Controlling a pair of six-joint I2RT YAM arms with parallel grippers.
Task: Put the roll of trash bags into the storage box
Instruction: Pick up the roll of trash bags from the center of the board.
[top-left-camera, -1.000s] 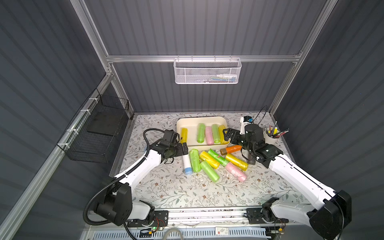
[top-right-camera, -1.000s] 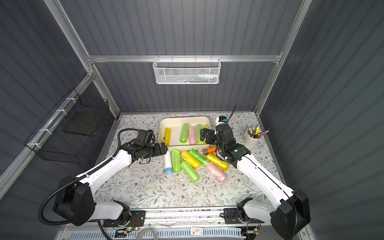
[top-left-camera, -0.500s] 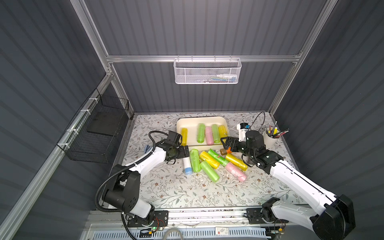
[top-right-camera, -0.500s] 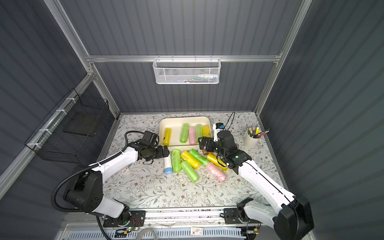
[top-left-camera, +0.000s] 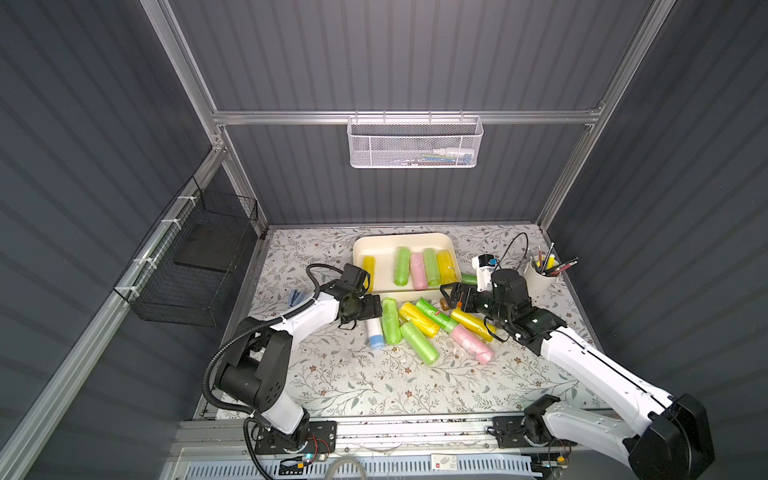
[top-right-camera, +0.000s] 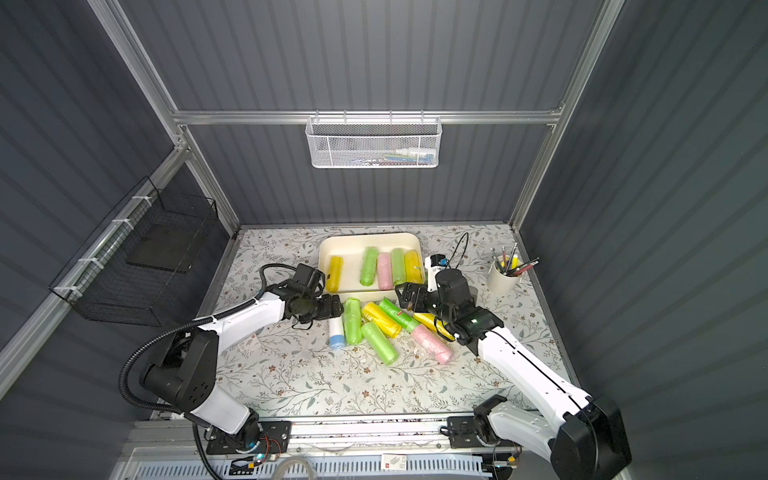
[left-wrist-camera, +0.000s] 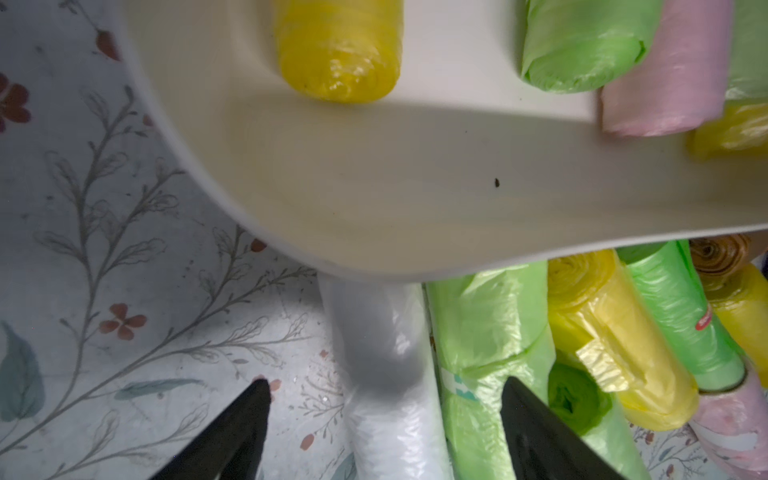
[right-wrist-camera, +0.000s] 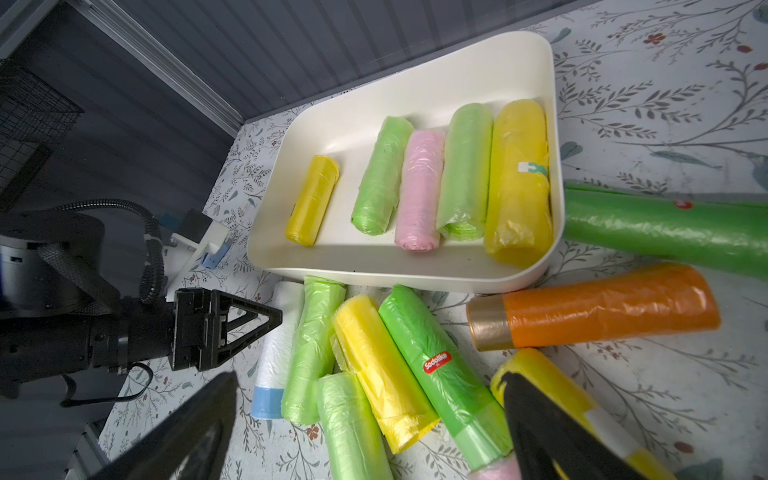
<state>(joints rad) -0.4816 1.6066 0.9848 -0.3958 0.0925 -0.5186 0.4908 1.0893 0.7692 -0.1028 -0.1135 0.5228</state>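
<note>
1. Toward the near middle of the flowered table (top-left-camera: 374, 386): loose heap of trash-bag rolls (top-left-camera: 419, 319), all lying flat and touching one another, none of them in the storage box.
2. At the heap's left edge: white roll (top-left-camera: 375, 330) with a blue near end, pressed against a light green roll (top-left-camera: 390, 320).
3. Low over the white roll's far end: left gripper (left-wrist-camera: 385, 382), jaws well apart, clasping nothing; one finger left of the white roll, the other above the light green roll.
4. Above the heap's right side: right gripper (right-wrist-camera: 369, 376), spread wide, empty.
5. Just beyond the heap: storage box (top-left-camera: 360, 249); holds five rolls, with one yellow apart at left, then green, pink, green and yellow packed together.
6. Farther right: white cup of pens (top-left-camera: 538, 280).
</note>
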